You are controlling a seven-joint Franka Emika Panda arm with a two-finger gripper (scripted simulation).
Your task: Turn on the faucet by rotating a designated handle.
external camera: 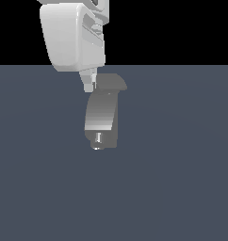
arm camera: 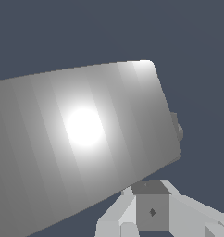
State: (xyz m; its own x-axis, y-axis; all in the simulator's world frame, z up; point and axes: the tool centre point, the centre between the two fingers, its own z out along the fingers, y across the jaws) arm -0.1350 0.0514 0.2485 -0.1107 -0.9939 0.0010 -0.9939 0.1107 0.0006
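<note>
- In the exterior view, the white robot arm (external camera: pixel 73 37) comes down from the top edge, on the exterior view's left of centre, its bulky casing set against the black background.
- The gripper (external camera: pixel 89 84) hangs from the bottom of that casing. Its pale fingertips (external camera: pixel 89 86) look drawn close together in a narrow stance, but I cannot tell for sure whether anything sits between them.
- The fingertips stand right at the exterior view's left end of the handle (external camera: pixel 111 83), a flat dark-grey lever that reaches out toward the exterior view's right; whether they touch it I cannot tell.
- The faucet (external camera: pixel 101 115) stands on the dark blue-grey tabletop (external camera: pixel 182 179), near the middle of the exterior view, just below the gripper. Its blocky body is shaded from dark at the top to light lower down.
- A short shiny nozzle (external camera: pixel 98 139) pokes out at the foot of the faucet body.
- In the wrist view, the faucet (arm camera: pixel 81 139) fills most of the picture as a broad grey slab with a bright glare spot, tilted across the frame.
- Both fingers show beneath the slab's edge in that view, just beside it.
- A small round stub (arm camera: pixel 177 132) peeks past the slab's far edge.
</note>
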